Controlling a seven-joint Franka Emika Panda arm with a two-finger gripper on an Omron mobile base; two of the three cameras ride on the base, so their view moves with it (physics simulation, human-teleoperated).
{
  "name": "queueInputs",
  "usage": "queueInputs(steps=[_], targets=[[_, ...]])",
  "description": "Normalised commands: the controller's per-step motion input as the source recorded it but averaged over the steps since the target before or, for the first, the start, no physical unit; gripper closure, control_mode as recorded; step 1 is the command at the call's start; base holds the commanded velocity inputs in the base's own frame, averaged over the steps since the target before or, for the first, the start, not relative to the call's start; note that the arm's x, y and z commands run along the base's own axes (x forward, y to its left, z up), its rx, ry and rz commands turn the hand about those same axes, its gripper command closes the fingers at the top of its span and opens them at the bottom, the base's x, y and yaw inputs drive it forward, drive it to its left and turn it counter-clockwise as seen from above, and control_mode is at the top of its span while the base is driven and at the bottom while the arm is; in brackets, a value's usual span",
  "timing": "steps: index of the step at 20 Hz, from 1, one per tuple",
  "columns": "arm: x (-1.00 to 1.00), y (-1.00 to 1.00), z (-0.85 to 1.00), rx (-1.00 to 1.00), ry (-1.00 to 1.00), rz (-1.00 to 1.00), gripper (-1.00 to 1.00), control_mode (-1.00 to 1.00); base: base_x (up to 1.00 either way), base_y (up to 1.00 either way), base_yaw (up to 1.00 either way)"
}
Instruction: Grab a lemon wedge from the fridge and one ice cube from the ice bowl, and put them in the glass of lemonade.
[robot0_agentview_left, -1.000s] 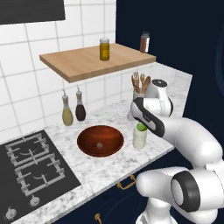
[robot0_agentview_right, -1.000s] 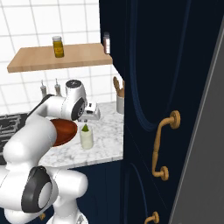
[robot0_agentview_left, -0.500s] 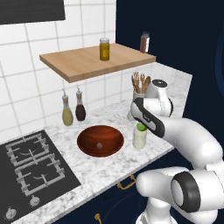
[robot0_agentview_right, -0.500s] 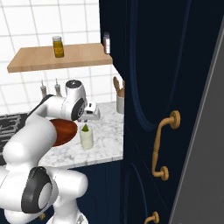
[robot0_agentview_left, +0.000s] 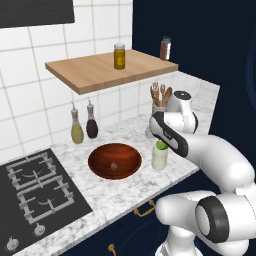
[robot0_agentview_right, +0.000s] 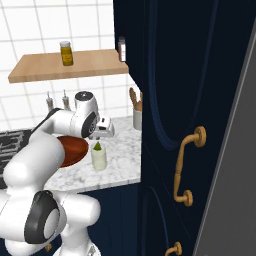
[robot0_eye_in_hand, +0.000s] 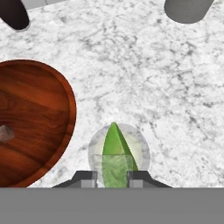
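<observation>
My gripper (robot0_eye_in_hand: 113, 177) is shut on the lemon wedge (robot0_eye_in_hand: 114, 151), a small yellow-green piece whose tip points up out of the glass of lemonade (robot0_eye_in_hand: 142, 151) right under it. In the left base view the lemon wedge (robot0_agentview_left: 161, 145) sits at the rim of the glass (robot0_agentview_left: 160, 159), under the gripper (robot0_agentview_left: 159, 141). From the other side the wedge (robot0_agentview_right: 98, 146) tops the glass (robot0_agentview_right: 98, 160). Just left of the glass lies the ice bowl (robot0_agentview_left: 114, 161), reddish-brown, with a small lump (robot0_eye_in_hand: 5, 132) inside. A light-grey slab (robot0_agentview_right: 235, 150) at the right edge may be the fridge.
A white crock of wooden utensils (robot0_agentview_left: 159, 100) stands behind the glass. Two bottles (robot0_agentview_left: 83, 125) stand against the tiled wall, under a wooden shelf (robot0_agentview_left: 107, 70) with two jars. The stove (robot0_agentview_left: 35, 192) is at the left. A navy cabinet with gold handles (robot0_agentview_right: 187, 165) rises close on the right.
</observation>
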Motion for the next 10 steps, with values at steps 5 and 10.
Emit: queueInputs(steps=[5,10], targets=[[0.10,0.00,0.00,0.00,0.00,0.00,1.00,-1.00,0.00,0.00,0.00],[0.10,0.00,-0.06,0.00,0.00,-0.02,1.00,-1.00,0.00,0.00,0.00]])
